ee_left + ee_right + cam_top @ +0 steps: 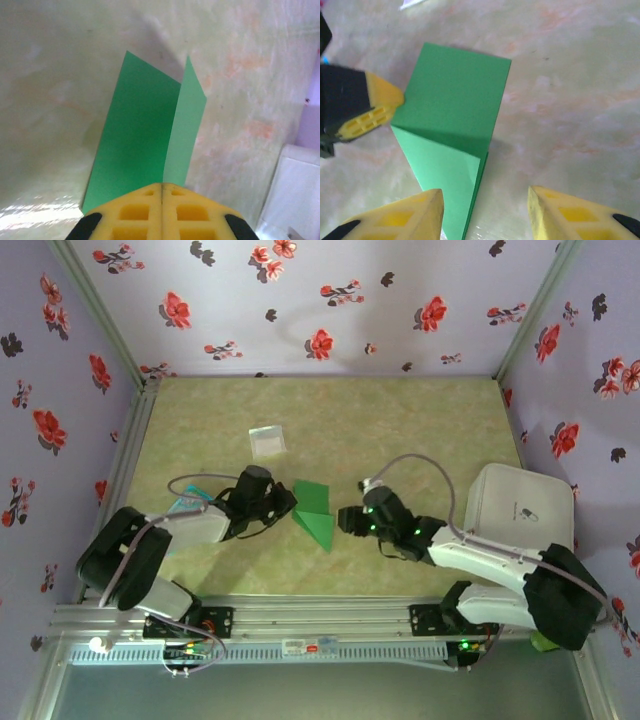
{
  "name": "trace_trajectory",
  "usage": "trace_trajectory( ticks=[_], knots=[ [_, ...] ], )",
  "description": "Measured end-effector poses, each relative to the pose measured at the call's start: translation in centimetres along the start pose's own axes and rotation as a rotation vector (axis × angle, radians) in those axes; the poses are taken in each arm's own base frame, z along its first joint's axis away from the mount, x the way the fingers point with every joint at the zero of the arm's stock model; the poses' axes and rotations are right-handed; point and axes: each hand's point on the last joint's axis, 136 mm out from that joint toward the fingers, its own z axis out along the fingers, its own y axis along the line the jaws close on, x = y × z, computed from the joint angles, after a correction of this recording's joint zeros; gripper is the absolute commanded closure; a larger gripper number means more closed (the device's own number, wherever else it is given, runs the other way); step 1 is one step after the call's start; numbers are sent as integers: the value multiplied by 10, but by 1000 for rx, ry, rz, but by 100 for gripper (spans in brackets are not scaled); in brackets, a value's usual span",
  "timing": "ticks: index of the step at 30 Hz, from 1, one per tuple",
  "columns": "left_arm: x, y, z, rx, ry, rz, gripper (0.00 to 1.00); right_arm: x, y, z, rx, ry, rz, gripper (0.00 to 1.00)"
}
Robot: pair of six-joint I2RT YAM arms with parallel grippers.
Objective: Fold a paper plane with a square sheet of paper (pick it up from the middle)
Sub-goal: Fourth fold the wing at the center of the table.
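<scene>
We find the square sheet of paper, part-folded, near the worktop's centre. The left gripper is clamped on its edge; the right gripper stands apart beside it. We judge the sheet light and flimsy, best held at the crease.

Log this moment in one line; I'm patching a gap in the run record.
stage: mid-fold | green paper: creased, one flap lifted | left gripper: shut on its edge | right gripper: open, at its pointed end
</scene>
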Motion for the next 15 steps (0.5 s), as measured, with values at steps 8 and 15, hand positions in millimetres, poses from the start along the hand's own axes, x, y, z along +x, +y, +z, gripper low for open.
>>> trace_trajectory(
  ticks=[8,15],
  knots=[
    [-10,-2,-30,-16,-161,-48,100,44,51,28,87,-23,-502,58],
    [-18,-1,-40,-28,-215,-62,100,46,61,46,126,-68,-650,58]
  ],
)
